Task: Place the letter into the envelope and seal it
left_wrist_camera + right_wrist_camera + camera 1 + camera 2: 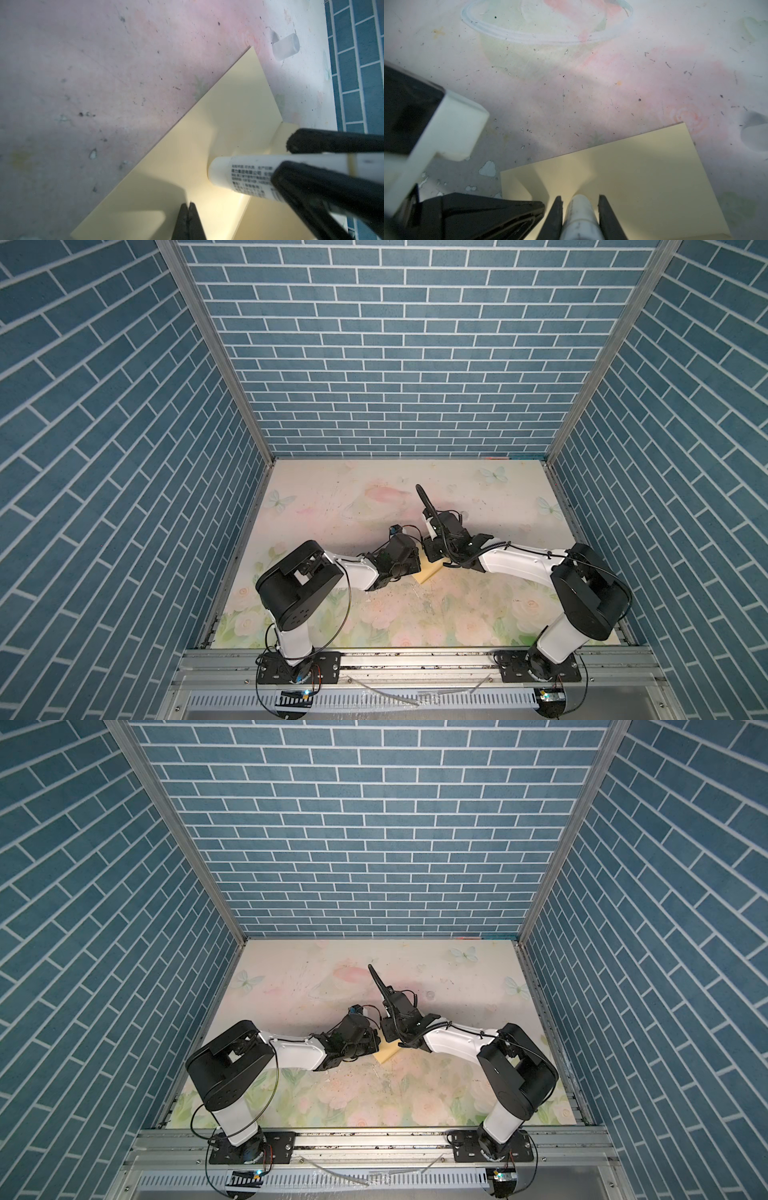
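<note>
The plain yellow envelope (207, 135) lies flat on the flowered table between the two arms, and only a corner of the envelope (429, 572) (386, 1052) shows in both top views. My left gripper (188, 204) is shut, its tips resting on the paper. My right gripper (580, 197) is shut on a white glue stick (579, 216). In the left wrist view the glue stick (239, 174) points its end down at the envelope next to a fold. The letter is not in view.
A small translucent cap (285, 46) lies on the table just beyond the envelope's far corner. The blue brick wall (357, 62) stands well behind it. The two wrists (415, 547) nearly touch above the envelope. Bare table (353, 497) stretches toward the back.
</note>
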